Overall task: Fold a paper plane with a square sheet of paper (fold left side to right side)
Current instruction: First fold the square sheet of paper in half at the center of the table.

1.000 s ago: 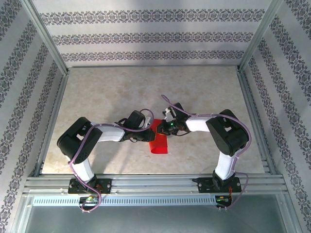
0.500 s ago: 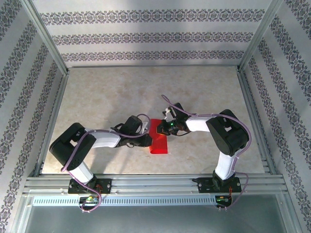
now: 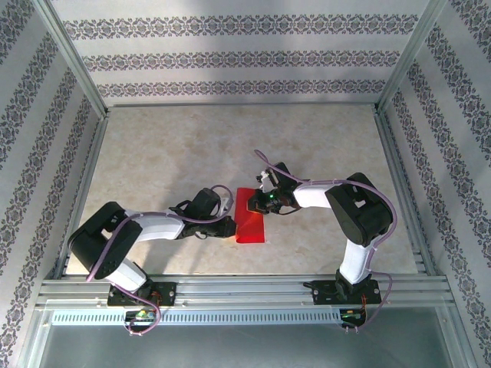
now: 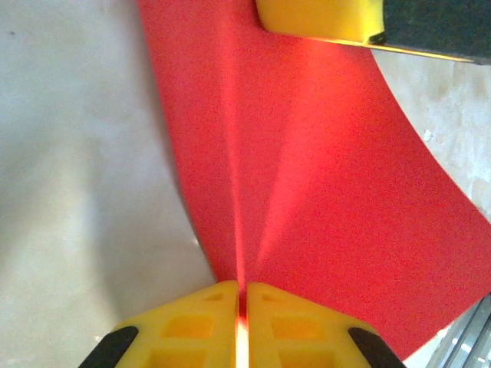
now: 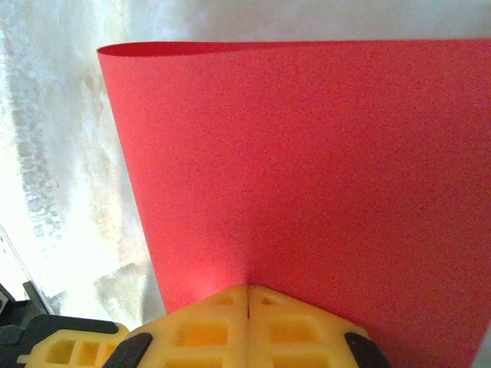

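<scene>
The square sheet of paper [image 3: 250, 217] is bright red and lies doubled over on the table, between the two arms. My left gripper [image 3: 232, 227] is at its left edge. In the left wrist view, the left gripper [image 4: 242, 295] is shut on the rounded fold, and a ridge runs away from the tips across the square sheet of paper [image 4: 322, 176]. My right gripper [image 3: 261, 202] is at the sheet's far right part. Its jaws are shut, with the right gripper [image 5: 248, 294] tips down on the red square sheet of paper [image 5: 307, 153] and no paper seen between them.
The marble-patterned table [image 3: 169, 146] is walled by patterned panels at the back and sides. A metal rail [image 3: 245, 290] runs along the near edge, where both arm bases are bolted. The right gripper's yellow finger [image 4: 318, 19] reaches over the sheet's right edge.
The left arm has stretched out low, its elbow swinging left and down, while its gripper stays at the sheet's left edge. The curled near end of the sheet now lies flatter. The right arm is still.
</scene>
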You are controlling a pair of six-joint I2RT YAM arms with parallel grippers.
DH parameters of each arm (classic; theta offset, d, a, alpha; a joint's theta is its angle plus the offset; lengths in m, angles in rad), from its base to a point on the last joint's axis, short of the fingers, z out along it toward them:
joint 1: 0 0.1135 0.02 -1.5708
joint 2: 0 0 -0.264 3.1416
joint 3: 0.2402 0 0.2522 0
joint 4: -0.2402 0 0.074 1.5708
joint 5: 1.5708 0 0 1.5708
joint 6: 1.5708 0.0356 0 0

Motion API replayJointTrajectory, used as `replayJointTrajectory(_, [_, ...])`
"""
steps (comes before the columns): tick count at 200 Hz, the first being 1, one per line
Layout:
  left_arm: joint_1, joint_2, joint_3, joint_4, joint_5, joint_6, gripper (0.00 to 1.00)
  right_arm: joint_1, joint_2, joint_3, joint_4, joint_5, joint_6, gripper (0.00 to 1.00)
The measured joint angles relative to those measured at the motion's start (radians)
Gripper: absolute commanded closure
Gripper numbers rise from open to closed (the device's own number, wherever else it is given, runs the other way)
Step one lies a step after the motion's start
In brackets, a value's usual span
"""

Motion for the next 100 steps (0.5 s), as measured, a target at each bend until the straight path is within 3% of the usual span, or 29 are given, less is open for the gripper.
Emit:
replayJointTrajectory(54, [0.0, -0.066, 0.09, -0.067, -0.017, 0.012, 0.87, 0.0, 0.0, 0.0, 0.0, 0.0, -0.001, 1.0])
replayJointTrajectory(100, [0.0, 0.029, 0.139, -0.054, 0.021, 0.028, 0.87, 0.0, 0.0, 0.0, 0.0, 0.0, -0.001, 1.0])
